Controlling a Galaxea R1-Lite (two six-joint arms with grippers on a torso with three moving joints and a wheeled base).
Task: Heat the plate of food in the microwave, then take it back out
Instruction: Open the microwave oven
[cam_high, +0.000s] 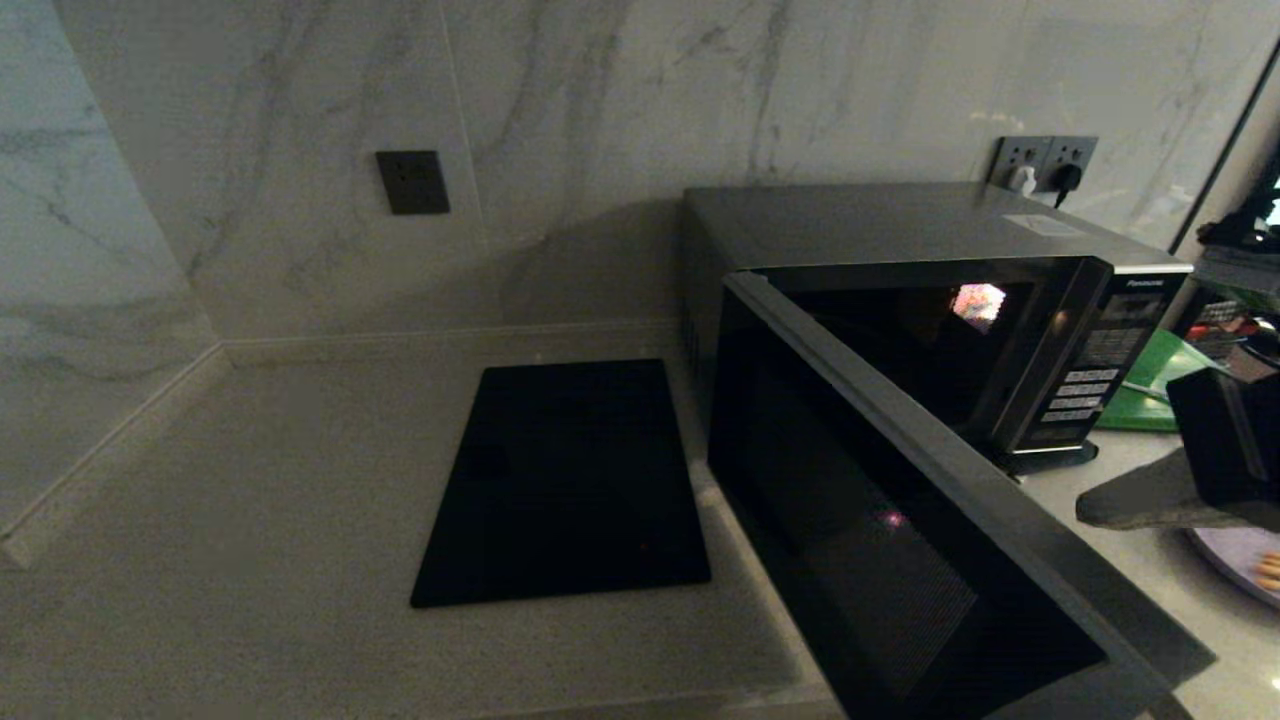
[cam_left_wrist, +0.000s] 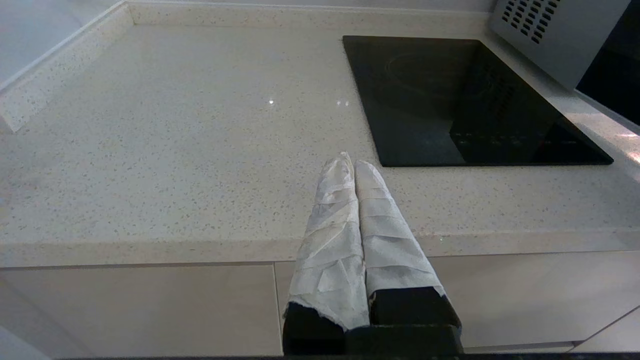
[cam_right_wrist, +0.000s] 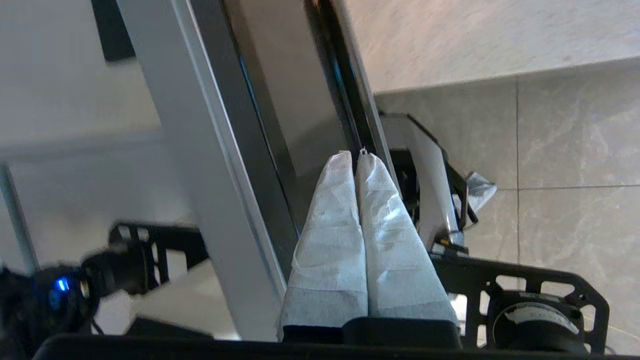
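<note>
Black microwave (cam_high: 900, 330) sits at the counter's back right, door (cam_high: 880, 520) swung open, plate (cam_high: 1245, 560) still outside by the right edge. Our right gripper (cam_right_wrist: 356, 155), fingers pressed together, is beside the door; we'd say clear it before grabbing the plate. Left gripper (cam_left_wrist: 350, 162) idles, pressed together too.

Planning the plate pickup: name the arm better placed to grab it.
Right. The right gripper, shut and empty, is beside the plate of food, right of the microwave's open door; the left gripper is parked over bare counter.

Open microwave (cam_high: 940, 300) door (cam_high: 900, 520) across counter (cam_high: 250, 520)
</note>
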